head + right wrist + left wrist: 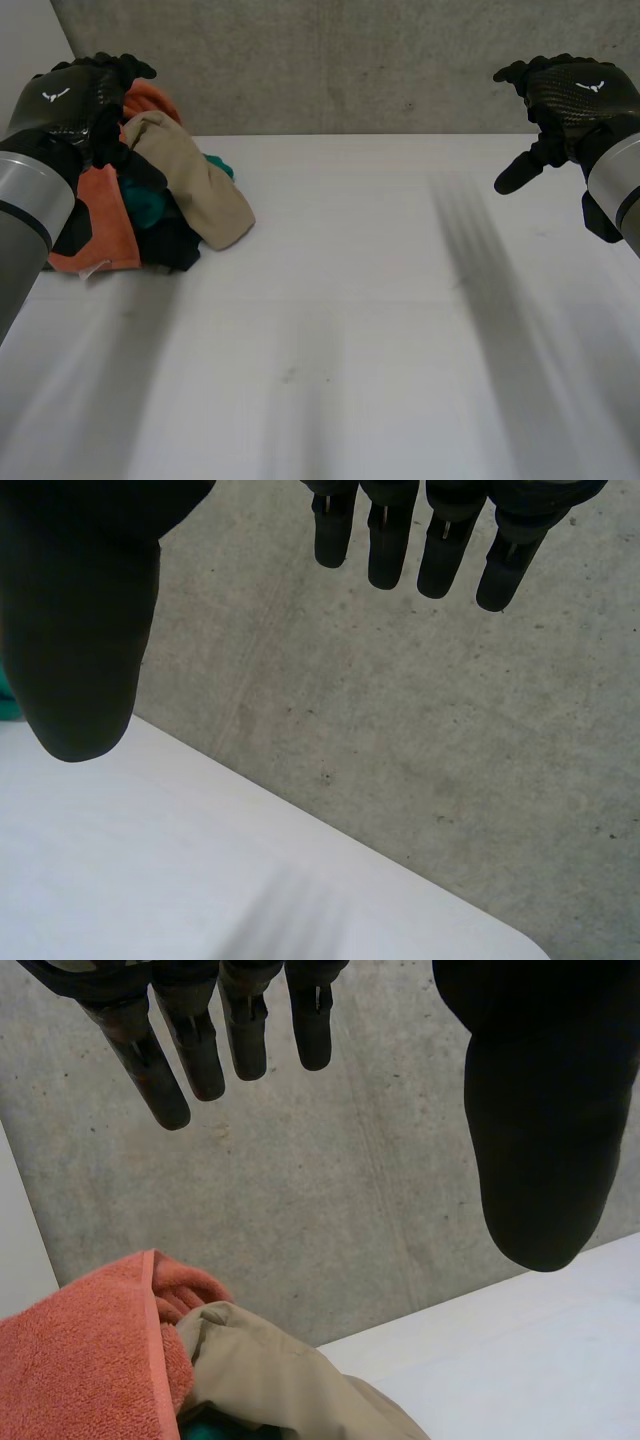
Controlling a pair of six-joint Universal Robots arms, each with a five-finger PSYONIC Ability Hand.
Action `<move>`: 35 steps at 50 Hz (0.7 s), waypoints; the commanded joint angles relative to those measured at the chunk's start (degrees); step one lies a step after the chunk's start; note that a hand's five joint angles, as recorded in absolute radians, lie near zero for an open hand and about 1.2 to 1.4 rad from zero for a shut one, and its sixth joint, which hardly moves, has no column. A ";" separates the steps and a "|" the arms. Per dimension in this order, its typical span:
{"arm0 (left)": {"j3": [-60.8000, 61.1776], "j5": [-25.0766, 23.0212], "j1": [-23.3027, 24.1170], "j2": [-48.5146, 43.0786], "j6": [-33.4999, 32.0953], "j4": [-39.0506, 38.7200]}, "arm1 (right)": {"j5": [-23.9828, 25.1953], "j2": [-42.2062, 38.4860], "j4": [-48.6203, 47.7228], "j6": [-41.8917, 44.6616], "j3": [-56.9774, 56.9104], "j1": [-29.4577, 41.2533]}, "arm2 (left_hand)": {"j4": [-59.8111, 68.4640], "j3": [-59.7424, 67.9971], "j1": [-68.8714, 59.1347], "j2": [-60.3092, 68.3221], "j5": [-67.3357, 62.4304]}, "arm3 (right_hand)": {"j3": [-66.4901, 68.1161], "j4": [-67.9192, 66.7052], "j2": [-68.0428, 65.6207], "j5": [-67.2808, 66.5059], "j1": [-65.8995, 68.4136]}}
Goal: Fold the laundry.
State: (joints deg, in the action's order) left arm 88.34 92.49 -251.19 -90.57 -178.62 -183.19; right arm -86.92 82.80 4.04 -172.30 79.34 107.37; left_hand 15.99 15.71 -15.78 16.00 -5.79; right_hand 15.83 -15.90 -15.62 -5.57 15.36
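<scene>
Left hand (72, 95) hangs loose and empty above the pile (160, 212) at the far left corner of the table (350, 300), right hand (568, 95) equally slack, well apart; soft, light, floppy stuff, so the beige cloth (195, 180) probably grabs best by its loose edge.

We find the left hand (80, 100) and its forearm cover the left side of the laundry pile (185, 205). The dark garments (170, 245) under the beige garment (195, 185) cannot be told apart. In the left wrist view the orange towel (70, 1360) runs off the edge. A teal sliver (8, 695) beside the right hand (80, 630) is cut off and cannot be identified.
</scene>
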 commanded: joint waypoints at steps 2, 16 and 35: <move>-1.76 -0.20 -0.09 0.05 -0.24 -0.15 | -0.01 -0.01 0.01 0.30 0.02 -0.05 | -5.27 -4.99 5.06 -5.28 5.07 | -5.83 5.90 5.62 5.57 -5.36; -15.56 -0.29 -11.85 -12.51 -4.28 -1.64 | 0.35 -0.18 0.01 0.47 0.02 -0.05 | -5.44 -5.16 5.23 -5.45 5.24 | -5.83 5.90 5.62 5.57 -5.36; -34.91 -11.35 -21.27 -43.81 -15.89 -15.79 | 0.43 -2.12 -0.26 1.17 0.38 -0.32 | 41.03 41.31 -41.23 41.01 -41.23 | -5.83 5.90 5.62 5.57 -5.36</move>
State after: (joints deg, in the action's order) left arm 54.56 89.13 -271.86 -131.14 -195.16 -195.12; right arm -86.49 81.82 3.86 -171.59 79.71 107.23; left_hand 16.54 16.91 -17.67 16.64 -7.26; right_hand 12.00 -12.07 -11.99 -2.81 13.02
